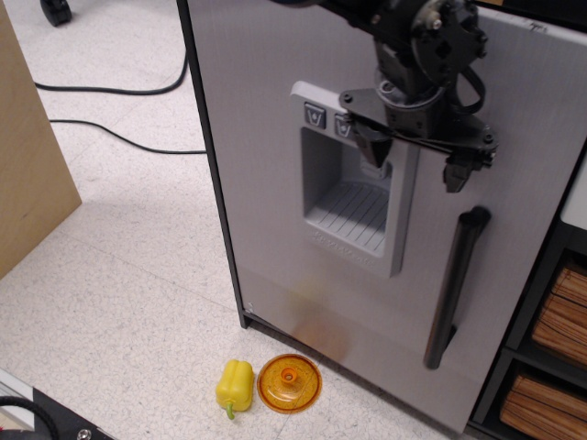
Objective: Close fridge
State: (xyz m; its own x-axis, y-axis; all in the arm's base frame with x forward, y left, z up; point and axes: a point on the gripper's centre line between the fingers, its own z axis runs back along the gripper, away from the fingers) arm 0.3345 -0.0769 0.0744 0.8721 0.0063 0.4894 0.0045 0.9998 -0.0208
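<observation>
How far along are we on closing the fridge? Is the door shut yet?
Mostly done: the fridge door covers the cabinet front, with no shelves or inner bins showing. In hand: the gripper sits spread open against the door, above the black handle, by the dispenser panel. Left: whether the door is fully seated cannot be told from this view; then back the arm away.

You have the fridge (266, 165) door in smooth, brushed grey metal — its handle (456, 286) glossy black; gripper (417, 156) matt black; floor (119, 275) speckled, smooth — pepper (235, 386) shiny yellow plastic.
</observation>
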